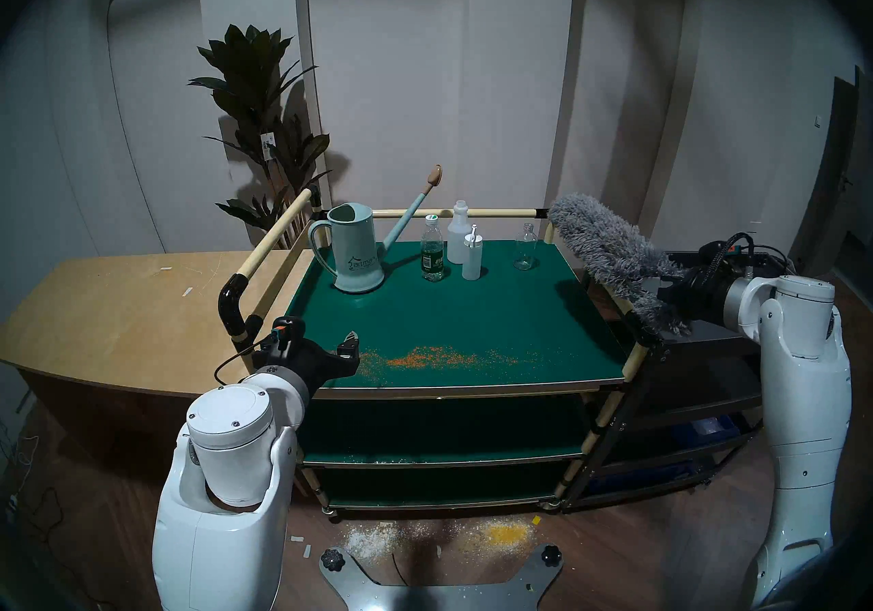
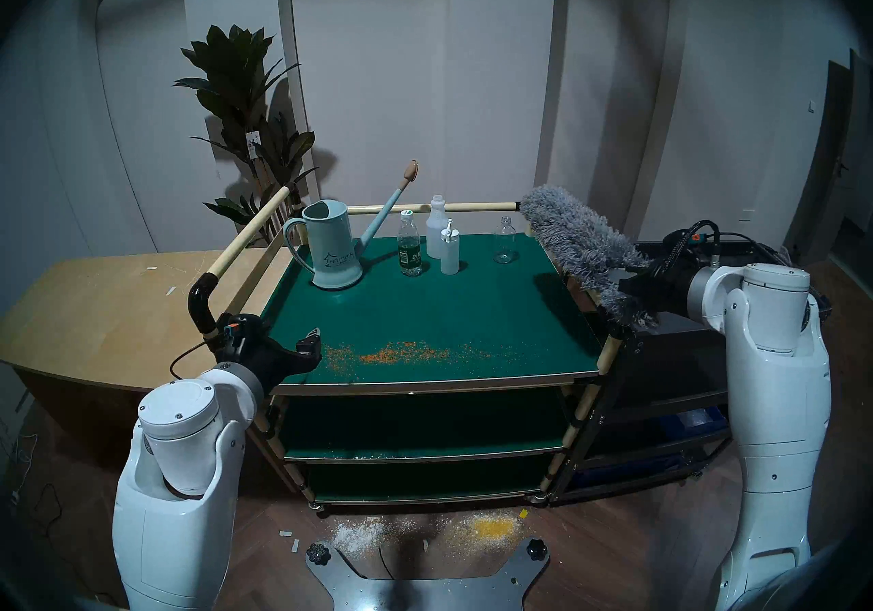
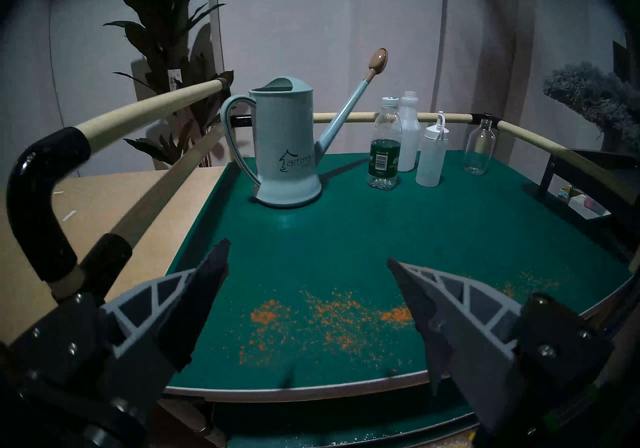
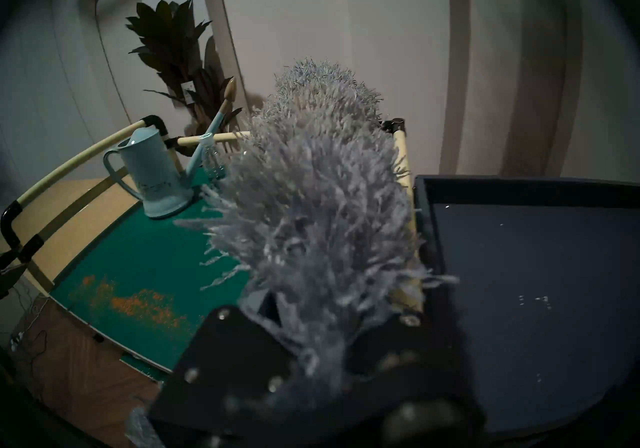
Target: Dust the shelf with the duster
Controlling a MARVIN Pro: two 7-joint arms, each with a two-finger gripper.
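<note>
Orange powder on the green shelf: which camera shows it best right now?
The left wrist view: the orange powder lies close below the open left gripper, partly hidden by its right finger, near the shelf's front edge. Both head views show it whole but small. The right wrist view catches it obliquely, beside the duster.

Dim rm w/ pale walls (image 1: pixel 510 76) in tall arched panels, dark wood floor (image 1: pixel 637 563) w/ white & yellow powder (image 1: pixel 439 539) spilled at 6 o'clock, light wooden counter (image 1: pixel 118 312) at 9, leafy potted plant (image 1: pixel 264 123) at 11, black tray cart (image 1: pixel 699 407) at 3.
</note>
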